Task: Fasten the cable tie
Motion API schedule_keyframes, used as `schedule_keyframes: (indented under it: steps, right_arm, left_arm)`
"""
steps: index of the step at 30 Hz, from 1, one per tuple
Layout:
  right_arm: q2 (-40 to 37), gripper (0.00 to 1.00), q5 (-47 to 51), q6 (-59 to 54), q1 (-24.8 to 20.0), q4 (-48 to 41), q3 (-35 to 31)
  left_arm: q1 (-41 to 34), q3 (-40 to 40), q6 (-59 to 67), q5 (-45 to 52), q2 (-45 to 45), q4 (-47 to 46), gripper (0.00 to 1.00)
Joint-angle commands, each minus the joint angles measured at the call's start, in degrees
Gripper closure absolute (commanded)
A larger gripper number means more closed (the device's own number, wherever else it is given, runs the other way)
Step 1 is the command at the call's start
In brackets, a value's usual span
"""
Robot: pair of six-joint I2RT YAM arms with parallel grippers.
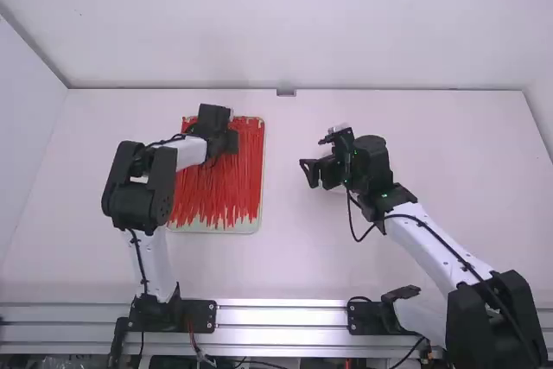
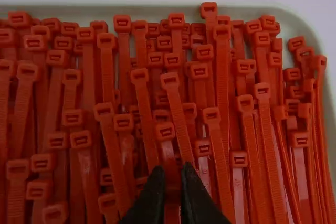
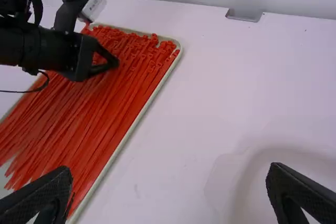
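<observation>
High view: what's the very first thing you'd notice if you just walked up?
The big heap of bright orange-red cable ties, filling a pale tray on the left part of the white table. The left claw is down in the heap, pinched on one cable tie, while the right claw hangs open above bare table to the tray's right.

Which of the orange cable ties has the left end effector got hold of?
The cable tie whose strap runs between the left end effector's fingertips; the neighbouring ties lie outside them.
</observation>
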Motion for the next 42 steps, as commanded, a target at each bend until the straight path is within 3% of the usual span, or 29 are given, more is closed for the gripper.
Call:
schedule_keyframes:
  steps: [1,14,27,33,42]
  right_arm:
    - [-0.96,0.02,-0.17,0.22,0.02,0.20,1.92]
    - [-0.96,0.02,-4.35,3.21,-0.04,3.37,1.92]
    - [-0.96,0.02,-18.18,5.99,0.02,7.21,1.92]
    - [-0.96,0.02,-20.81,6.21,0.02,9.88,1.92]
    - [-0.96,0.02,-19.06,5.86,-1.05,13.79,1.92]
  left_arm:
    - [-0.55,0.83,-1.01,-1.31,-5.70,-0.15,0.98]
    - [-0.66,-3.02,-1.99,3.34,-29.44,-4.09,0.98]
    - [-0.59,-25.09,-5.73,5.77,-55.78,5.86,0.98]
    - [-0.66,-29.97,-10.19,9.57,-56.37,13.77,0.98]
    - [-5.38,-31.54,-13.18,9.05,-47.15,32.11,0.98]
